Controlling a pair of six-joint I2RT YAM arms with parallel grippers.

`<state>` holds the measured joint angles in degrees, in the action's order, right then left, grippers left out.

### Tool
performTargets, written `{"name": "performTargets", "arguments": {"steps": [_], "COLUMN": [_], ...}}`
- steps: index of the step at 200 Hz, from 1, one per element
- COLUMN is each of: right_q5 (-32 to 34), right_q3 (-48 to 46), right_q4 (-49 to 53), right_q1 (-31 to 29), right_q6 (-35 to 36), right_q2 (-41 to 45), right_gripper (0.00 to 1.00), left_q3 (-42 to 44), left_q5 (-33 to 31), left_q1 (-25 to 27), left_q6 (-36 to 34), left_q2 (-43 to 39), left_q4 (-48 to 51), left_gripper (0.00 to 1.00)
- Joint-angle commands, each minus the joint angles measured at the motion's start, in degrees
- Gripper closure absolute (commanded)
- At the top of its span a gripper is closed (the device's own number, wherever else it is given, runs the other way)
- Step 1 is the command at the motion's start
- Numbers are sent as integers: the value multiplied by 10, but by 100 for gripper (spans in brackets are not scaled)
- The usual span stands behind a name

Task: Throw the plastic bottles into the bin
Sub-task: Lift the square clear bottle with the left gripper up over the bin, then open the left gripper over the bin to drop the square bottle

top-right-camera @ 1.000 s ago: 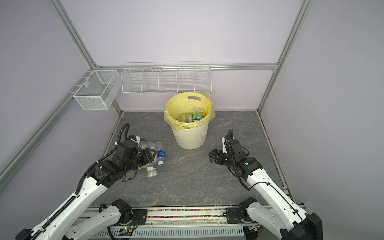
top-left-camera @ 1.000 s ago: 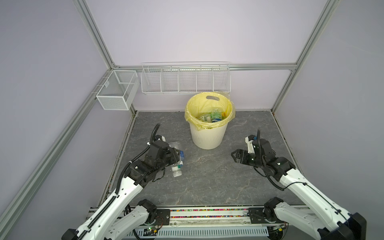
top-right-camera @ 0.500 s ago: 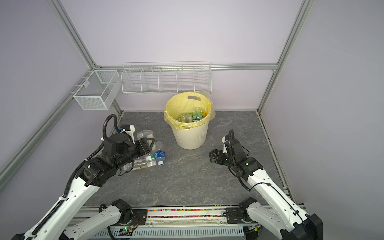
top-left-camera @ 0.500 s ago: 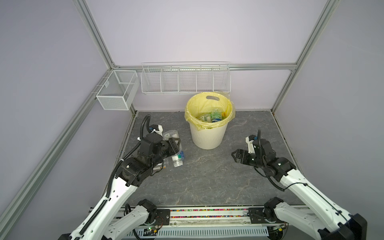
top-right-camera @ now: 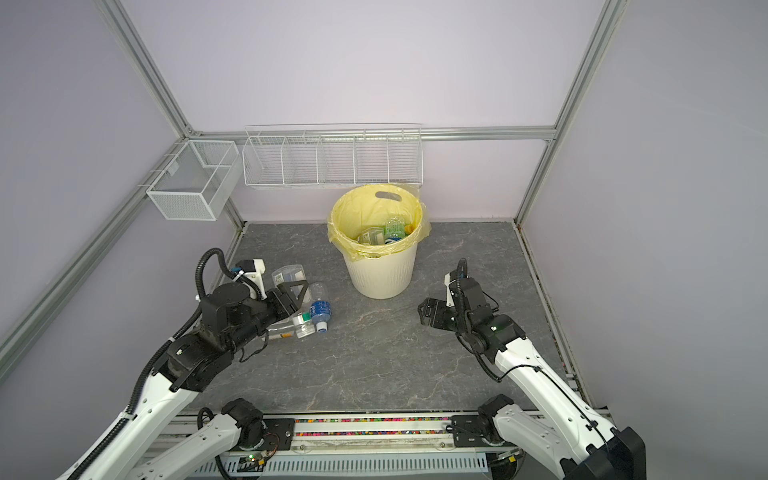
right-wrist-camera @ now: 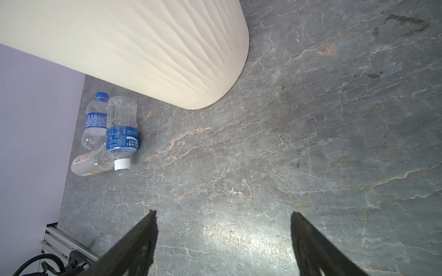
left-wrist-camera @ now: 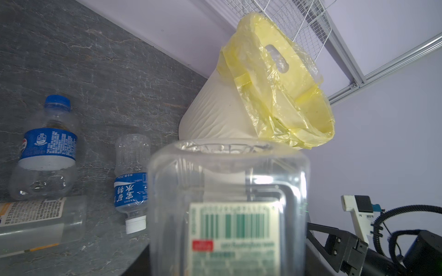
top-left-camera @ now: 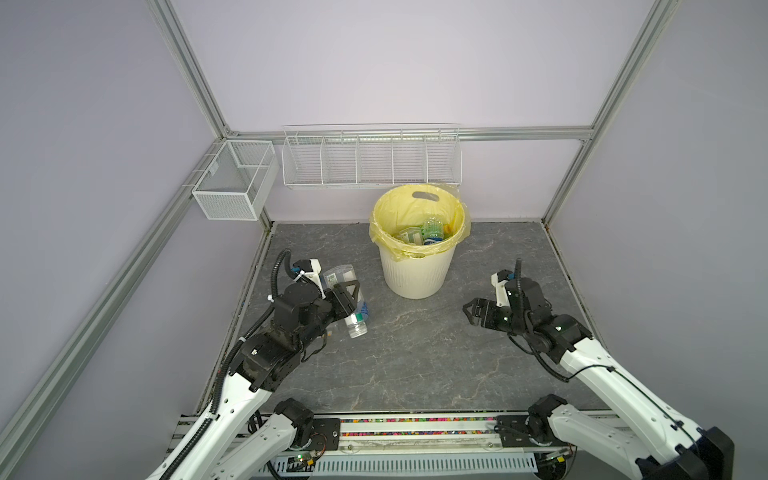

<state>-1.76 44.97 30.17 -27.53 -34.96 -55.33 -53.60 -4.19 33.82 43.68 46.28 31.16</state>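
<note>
Both arms are the same build: glossy white link shells with chunky black joint housings. The left arm point(top-left-camera: 249, 399) has a fat black corrugated hose point(top-left-camera: 275, 274) looping near its wrist, plus thinner black wires hanging off the joints. The right arm point(top-left-camera: 615, 386) has a skinny black cable point(top-left-camera: 540, 361) along its white link and a tiny green light on the black housing. Each wrist carries a small white camera bracket point(top-left-camera: 311, 267) with a blue plug. The left hand point(top-left-camera: 345, 291) and right hand point(top-left-camera: 469, 313) are all black with triangular open-frame fingers, and two screws point(left-wrist-camera: 336, 245) show on the right one's block.
</note>
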Motion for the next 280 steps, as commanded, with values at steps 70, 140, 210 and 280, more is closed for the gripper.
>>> {"name": "performTargets", "arguments": {"steps": [70, 140, 210, 280], "right_q5": [6, 3, -1, -19], "right_q3": [-10, -4, 0, -8], "right_q4": [3, 7, 11, -11], "right_q1": [-2, -2, -2, -3], "right_q6": [1, -4, -4, -35], "right_q2": [-9, -4, -13, -23], "right_gripper": [12, 12, 12, 12], "left_q3": [-393, -678, -526, -270], "left_q5": [87, 94, 52, 21], "left_q1": [3, 2, -31, -100], "left_q6": [-6, -35, -95, -92], "left_q2": [366, 542, 371, 191], "left_q4": [-71, 42, 98, 76], "left_gripper": [39, 1, 1, 1]}}
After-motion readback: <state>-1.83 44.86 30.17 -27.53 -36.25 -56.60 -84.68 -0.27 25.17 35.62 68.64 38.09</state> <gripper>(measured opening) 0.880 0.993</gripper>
